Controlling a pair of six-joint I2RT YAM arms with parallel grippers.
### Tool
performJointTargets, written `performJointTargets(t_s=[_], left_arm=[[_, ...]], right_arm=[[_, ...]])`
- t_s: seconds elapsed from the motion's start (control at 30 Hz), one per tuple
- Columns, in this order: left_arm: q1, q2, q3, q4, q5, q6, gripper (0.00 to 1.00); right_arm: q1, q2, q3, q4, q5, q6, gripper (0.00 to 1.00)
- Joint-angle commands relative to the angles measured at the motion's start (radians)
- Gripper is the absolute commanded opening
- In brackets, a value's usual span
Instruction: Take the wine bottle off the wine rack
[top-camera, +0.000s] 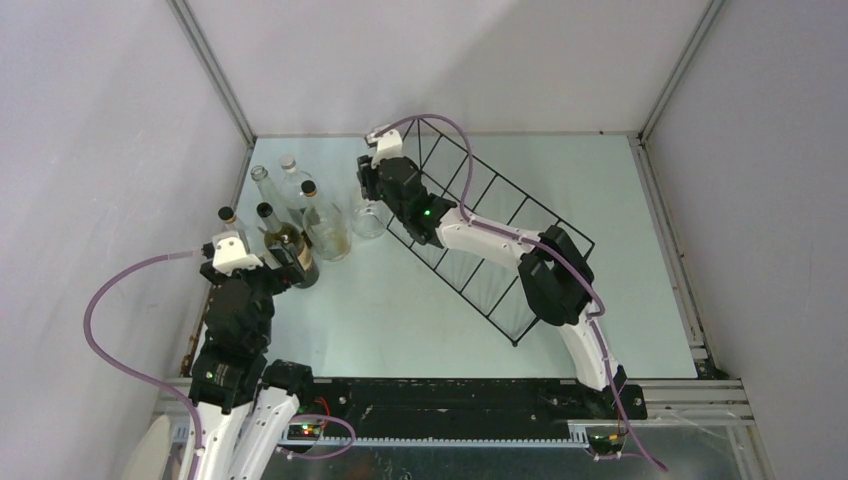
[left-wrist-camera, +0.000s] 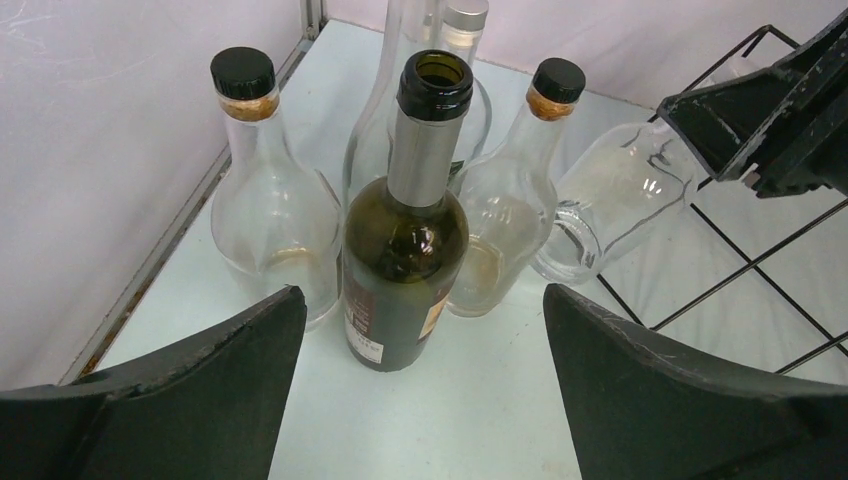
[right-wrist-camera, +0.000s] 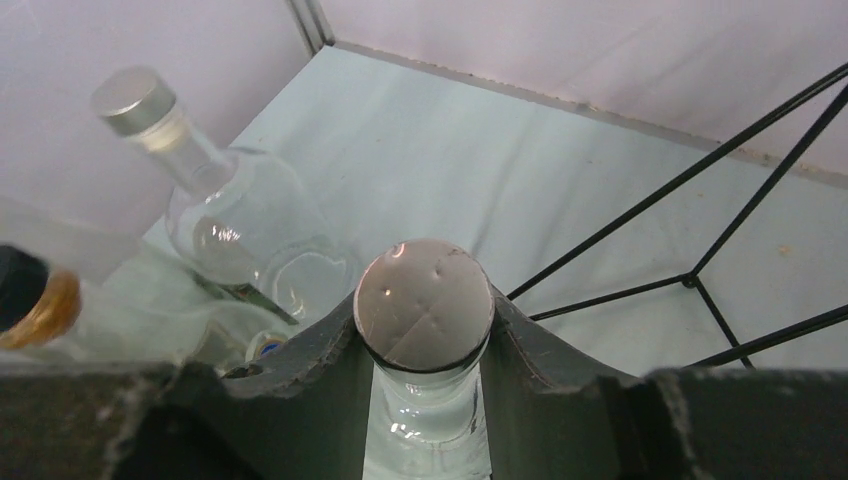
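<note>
The task's bottle, a clear bottle (left-wrist-camera: 615, 195), was found at the far-left end of the wine rack (top-camera: 485, 190), held by its neck in the right gripper (right-wrist-camera: 424, 340). The jaws of that gripper were seen partly closed, pressed on either side of the neck just under the silver cap (right-wrist-camera: 425, 300). The bottle's long axis was tilted. The capped end was held high in the jaws, and the body slanted down and away toward the group of standing bottles on the left of the table (top-camera: 400, 310). From above, the base was seen just beside the rack's end wire. Whether glass and wire were touching could not be told.

It was judged that the coming move turned on that slant. Since the bottle was gripped at the neck with its weight hanging below, it would have to be drawn clear of the frame, and then stood up on its base. The risk was judged to lie in the base swinging into the nearest standing bottle.

The left gripper (left-wrist-camera: 422, 310) was seen nearly fully open and holding nothing. Its fingers were spread either side of a dark green bottle (left-wrist-camera: 405, 250), which stood upright and apart from them. The right arm was plainly the nearer one, the bottle being already in its grip
</note>
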Motion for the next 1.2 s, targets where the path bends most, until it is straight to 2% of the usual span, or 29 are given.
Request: performJointTargets(t_s=[0.0,0.23,0.47,0.93,1.17], left_arm=[[0.003,-0.002,0.005,0.009,-0.023,-0.012,0.96],[0.004,-0.001,0.006,0.007,-0.035,-0.010,0.95],[0.003,-0.001,0.006,0.008,-0.037,-0.009,0.95],[0.003,0.008,0.006,0.011,-0.018,-0.004,0.95],[0.003,0.012,0.006,0.010,-0.010,-0.004,0.96]], right_arm=[[0.032,-0.160,-0.007,0.250,0.036,-0.108,0.00],[0.090,-0.248,-0.107,0.334,0.038,-0.205,0.00],[0.128,-0.360,-0.274,0.380,0.066,-0.229,0.00],[0.316,-0.622,-0.590,0.359,0.195,-0.294,0.00],[0.389,-0.705,-0.672,0.284,0.259,-0.223,0.00]])
